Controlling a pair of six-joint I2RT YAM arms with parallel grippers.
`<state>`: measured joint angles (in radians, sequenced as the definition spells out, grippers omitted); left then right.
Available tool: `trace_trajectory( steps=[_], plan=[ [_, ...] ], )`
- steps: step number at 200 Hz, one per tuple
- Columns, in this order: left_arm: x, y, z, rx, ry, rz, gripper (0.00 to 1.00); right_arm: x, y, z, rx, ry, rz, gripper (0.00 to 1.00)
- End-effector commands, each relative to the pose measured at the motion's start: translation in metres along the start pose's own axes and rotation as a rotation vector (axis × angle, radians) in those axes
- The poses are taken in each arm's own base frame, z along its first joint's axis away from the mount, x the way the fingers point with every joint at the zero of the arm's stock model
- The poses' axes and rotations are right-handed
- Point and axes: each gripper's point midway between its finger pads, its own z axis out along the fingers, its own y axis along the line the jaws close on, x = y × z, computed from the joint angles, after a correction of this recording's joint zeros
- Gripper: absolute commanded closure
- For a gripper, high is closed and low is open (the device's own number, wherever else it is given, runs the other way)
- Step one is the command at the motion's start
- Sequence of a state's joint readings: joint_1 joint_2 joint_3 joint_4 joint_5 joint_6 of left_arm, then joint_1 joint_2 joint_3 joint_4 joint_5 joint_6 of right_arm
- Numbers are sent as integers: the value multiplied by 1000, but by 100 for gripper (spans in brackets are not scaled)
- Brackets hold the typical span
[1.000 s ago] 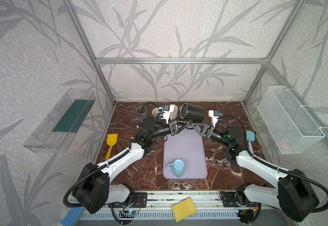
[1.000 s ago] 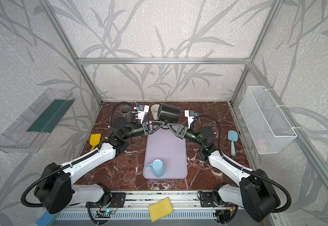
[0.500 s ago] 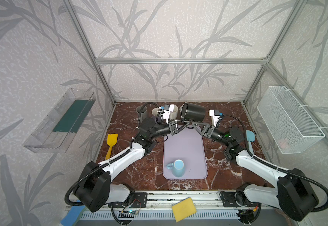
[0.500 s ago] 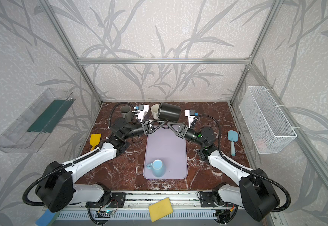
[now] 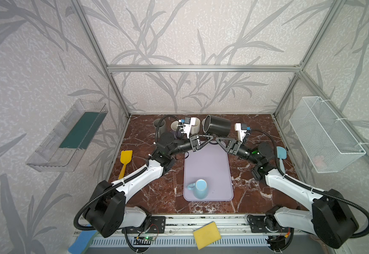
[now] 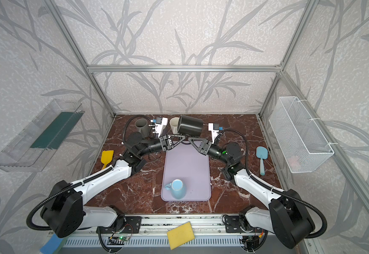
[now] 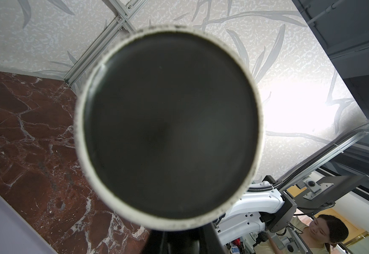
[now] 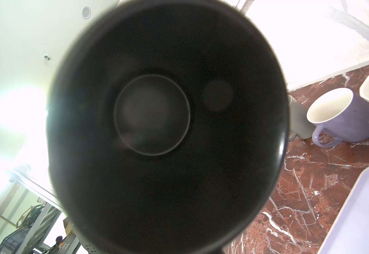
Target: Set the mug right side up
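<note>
Two grippers meet under the black mug (image 5: 217, 127), which hangs on its side in the air above the far end of the lilac mat (image 5: 207, 167). Left gripper (image 5: 209, 137) and right gripper (image 5: 219, 140) are both clamped tight on it from below. The right wrist view looks into its mouth; the left wrist view faces its base.

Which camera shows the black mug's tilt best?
Both top views: the black mug shows whole, lying sideways in the air. The left wrist view shows only its base, the right wrist view only its inside.
</note>
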<state>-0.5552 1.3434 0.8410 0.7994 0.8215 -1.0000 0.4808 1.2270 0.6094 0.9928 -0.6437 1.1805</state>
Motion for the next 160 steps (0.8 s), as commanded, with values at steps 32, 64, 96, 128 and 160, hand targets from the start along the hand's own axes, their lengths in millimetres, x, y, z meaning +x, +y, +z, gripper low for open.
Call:
trace_trajectory(
  steps=[32,64,96,128,160],
  plan=[
    [-13,-32,-1,122,-29,76,100,-13,36,-2,-66,-44,-79,93],
    [-15,-36,1,153,-36,65,100,-15,38,-2,-65,-47,-88,84],
    [-15,-37,2,168,-35,55,100,-15,35,-1,-63,-49,-84,81],
    [-14,-38,2,177,-31,50,100,-16,35,1,-68,-51,-82,77],
    [-11,-37,4,187,-27,41,100,-17,34,3,-69,-55,-77,75]
  ],
)
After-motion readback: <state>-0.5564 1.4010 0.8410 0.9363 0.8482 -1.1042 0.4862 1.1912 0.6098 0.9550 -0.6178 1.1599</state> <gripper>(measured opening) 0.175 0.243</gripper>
